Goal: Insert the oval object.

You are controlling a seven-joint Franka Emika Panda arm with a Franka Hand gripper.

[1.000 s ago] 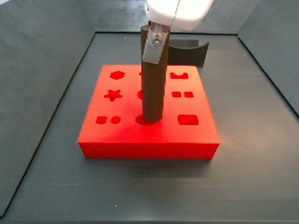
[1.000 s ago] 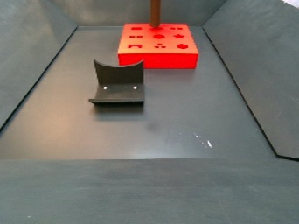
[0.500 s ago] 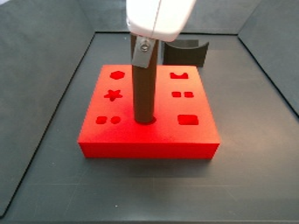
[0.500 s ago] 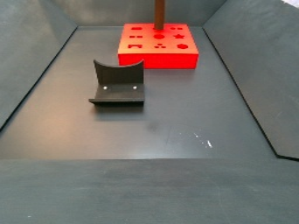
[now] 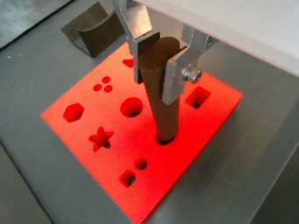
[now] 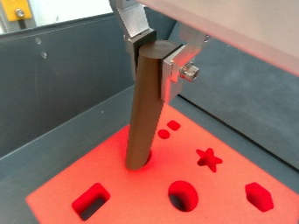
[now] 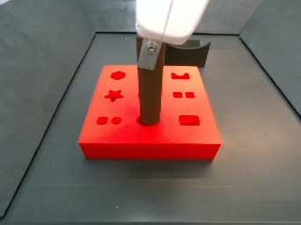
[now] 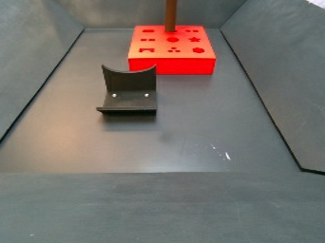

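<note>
The peg [image 5: 163, 96] stood upright below the gripper [image 5: 163, 63], its top clamped between the silver fingers [image 6: 177, 63] and its foot at the mouth of a hole of the red block [image 7: 106, 141], with the dark fixture [image 8: 127, 91] well apart from the gripper on the floor.

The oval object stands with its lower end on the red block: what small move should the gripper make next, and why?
Probably shift a little to line the lower end up with the hole first. The oval object stands upright with its lower end on the rim of a hole of the red block, not yet in it. The gripper is at the top, fingers on either side.
</note>
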